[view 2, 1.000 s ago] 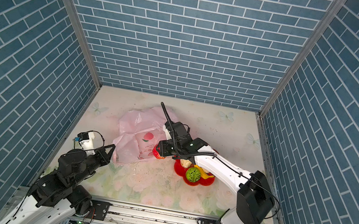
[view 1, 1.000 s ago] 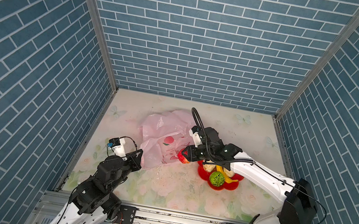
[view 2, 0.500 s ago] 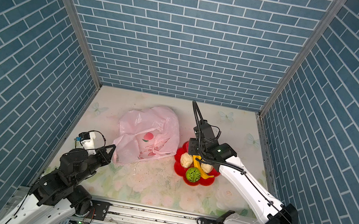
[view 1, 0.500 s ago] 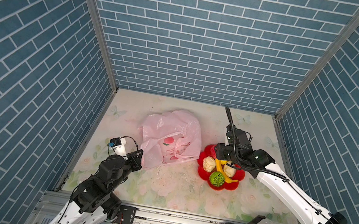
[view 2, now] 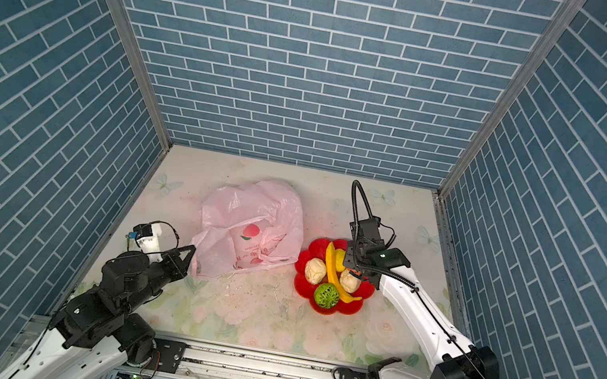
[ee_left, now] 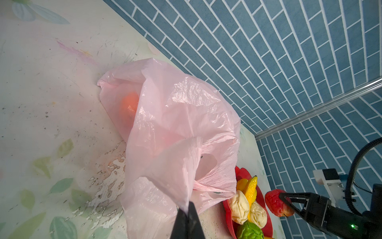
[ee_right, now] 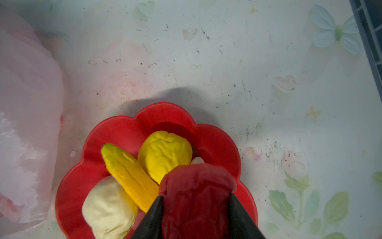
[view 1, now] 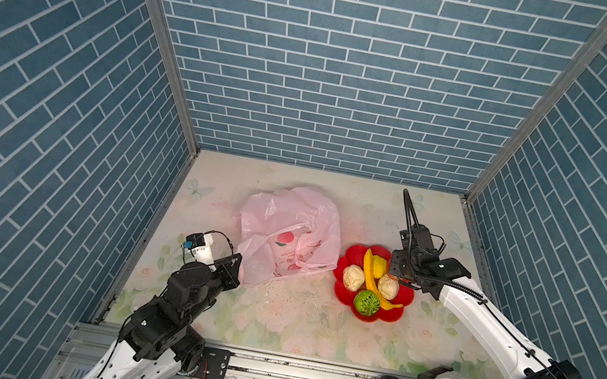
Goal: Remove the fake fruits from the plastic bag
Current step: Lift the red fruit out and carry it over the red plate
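The pale-pink plastic bag lies crumpled at mid-table. My left gripper is shut on a pinched fold of its near edge. An orange fruit shows through the bag's film. My right gripper is shut on a red apple-like fruit and hangs over the far right side of the red flower-shaped dish. In the dish lie two cream lumps, a yellow banana, a yellow piece and a green ball.
Blue brick walls close in the floral tabletop on three sides. The right wall's metal rail runs close behind my right arm. A metal rail borders the front edge.
My right gripper has carried the red fruit from the bag's mouth rightward to above the dish. The bag has stayed about as high. My left gripper has not moved.
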You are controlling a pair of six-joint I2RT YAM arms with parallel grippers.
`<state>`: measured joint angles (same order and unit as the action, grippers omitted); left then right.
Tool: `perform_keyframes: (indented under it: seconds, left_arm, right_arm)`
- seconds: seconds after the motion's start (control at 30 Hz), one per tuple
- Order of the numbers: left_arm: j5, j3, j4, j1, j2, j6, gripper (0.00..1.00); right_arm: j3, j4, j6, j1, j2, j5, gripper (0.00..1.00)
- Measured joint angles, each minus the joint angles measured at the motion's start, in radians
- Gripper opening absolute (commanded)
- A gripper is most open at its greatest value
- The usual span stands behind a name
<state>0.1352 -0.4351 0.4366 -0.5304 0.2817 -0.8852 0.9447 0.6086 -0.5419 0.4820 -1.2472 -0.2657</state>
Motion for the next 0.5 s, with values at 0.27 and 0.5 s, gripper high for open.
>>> perform_keyframes:
  seconds: [0.27, 0.5]
  left_arm:
    - [0.0, 0.0, 0.0, 0.0, 0.021, 0.003, 0.0]
    - [0.006, 0.0, 0.0, 0.0, 0.021, 0.004, 0.0]
  right_arm:
    - [-0.005, -0.073, 0.0, -0.079, -0.082, 0.003, 0.13]
    - [-0.005, -0.124, 0.008, -0.092, -0.197, 0.034, 0.17]
